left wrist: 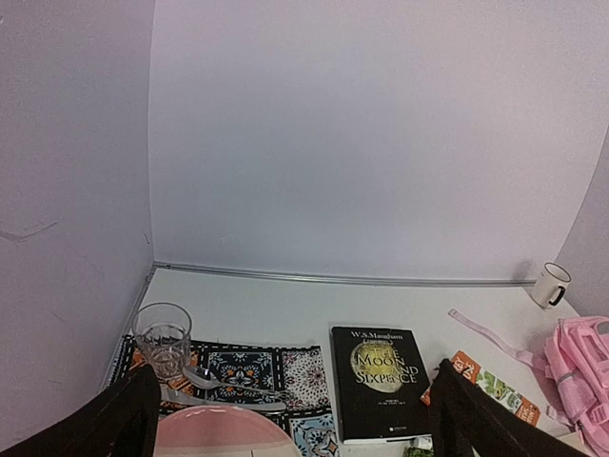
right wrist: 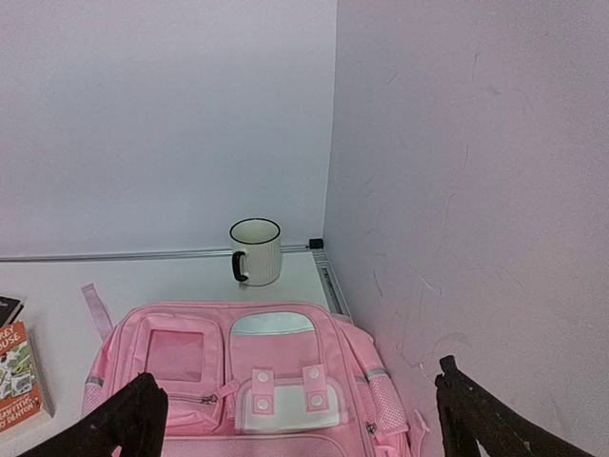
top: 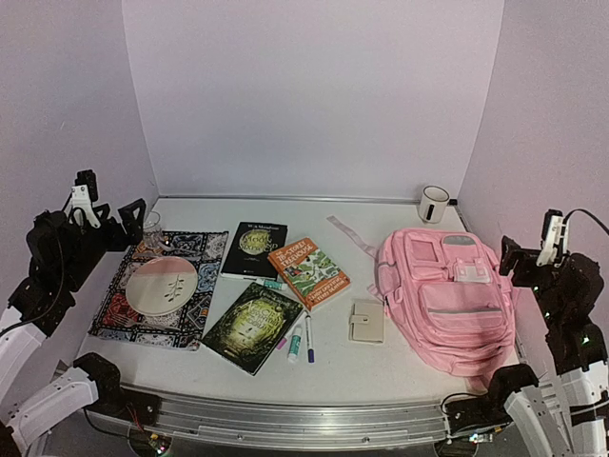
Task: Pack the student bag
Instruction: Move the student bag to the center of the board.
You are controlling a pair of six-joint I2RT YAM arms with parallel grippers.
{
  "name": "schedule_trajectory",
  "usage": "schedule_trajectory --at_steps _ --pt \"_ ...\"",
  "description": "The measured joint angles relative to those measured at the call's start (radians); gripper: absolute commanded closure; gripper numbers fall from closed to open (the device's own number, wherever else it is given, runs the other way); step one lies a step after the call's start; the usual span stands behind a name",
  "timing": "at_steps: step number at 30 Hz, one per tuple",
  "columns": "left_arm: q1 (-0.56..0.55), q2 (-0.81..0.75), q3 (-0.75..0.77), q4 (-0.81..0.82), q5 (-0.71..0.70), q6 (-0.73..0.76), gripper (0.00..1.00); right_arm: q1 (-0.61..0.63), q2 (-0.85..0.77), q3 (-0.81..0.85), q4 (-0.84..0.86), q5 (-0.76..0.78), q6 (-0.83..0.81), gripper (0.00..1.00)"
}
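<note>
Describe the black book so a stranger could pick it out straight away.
Find the patterned placemat on the left half of the table. Just right of its far corner lies the black book, flat and face up. Unlike the orange book beside it and the green book nearer the arms, its cover is black with a golden moon.

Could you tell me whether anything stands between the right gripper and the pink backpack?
Nothing visible does. The open right gripper hangs by the right side of the student bag; the mug stands beyond the bag and the wallet lies to its left.
</note>
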Motion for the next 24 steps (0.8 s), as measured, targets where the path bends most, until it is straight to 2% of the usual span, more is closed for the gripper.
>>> schedule_trajectory --at_steps 6,11,16,20,24 --pt "0.0 0.002 0.0 0.001 0.021 0.0 0.01 0.0 0.075 0.02 -0.013 -0.003 0.037 0.02" --pt "0.0 0.03 0.0 0.0 0.072 0.001 0.0 0.0 0.23 0.111 -0.058 -0.026 0.138 0.02" --pt "0.0 0.051 0.0 0.0 0.118 0.001 0.01 0.0 0.373 0.167 -0.076 -0.136 0.235 0.02" --pt "0.0 0.06 0.0 0.0 0.15 0.001 0.0 0.0 0.49 0.174 -0.099 -0.264 0.262 0.07" --pt "0.0 0.08 0.003 -0.002 0.177 -0.001 0.01 0.02 0.645 0.216 -0.154 -0.31 0.27 0.07"
